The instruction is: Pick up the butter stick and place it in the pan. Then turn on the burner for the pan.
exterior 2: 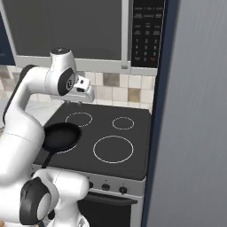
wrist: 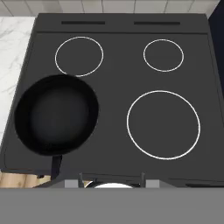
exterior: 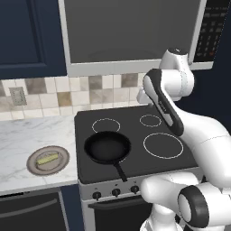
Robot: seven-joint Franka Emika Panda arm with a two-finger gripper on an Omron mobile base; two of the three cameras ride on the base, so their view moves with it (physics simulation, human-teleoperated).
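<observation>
Stove [exterior: 135, 135] is sitting in the middle, black on top, with white rings for four burners. A row of round knobs [exterior: 116, 192] is running along its front edge. Above it a big microwave [exterior: 131, 31] is hanging, and a tiled wall [exterior: 67, 94] is showing behind. To the left of the stove the white marble desk [exterior: 27, 135] is lying. The white arm [exterior: 189, 131] is reaching up high over the back of the stove, and its hand [exterior 2: 82, 91] is looking straight down on the stove top. The fingers [wrist: 111, 177] are barely peeking in at the bottom of the hand view, so I cannot tell if they are wide or narrow, but nothing is showing between them.

The pan [exterior: 107, 148] is sitting on the front left burner, with its handle pointing toward the knobs. It is empty inside. A round grey-brown plate [exterior: 48, 159] is lying on the desk, near the stove's left side. The butter stick [exterior: 47, 159] is resting flat on that plate, well apart from the pan
</observation>
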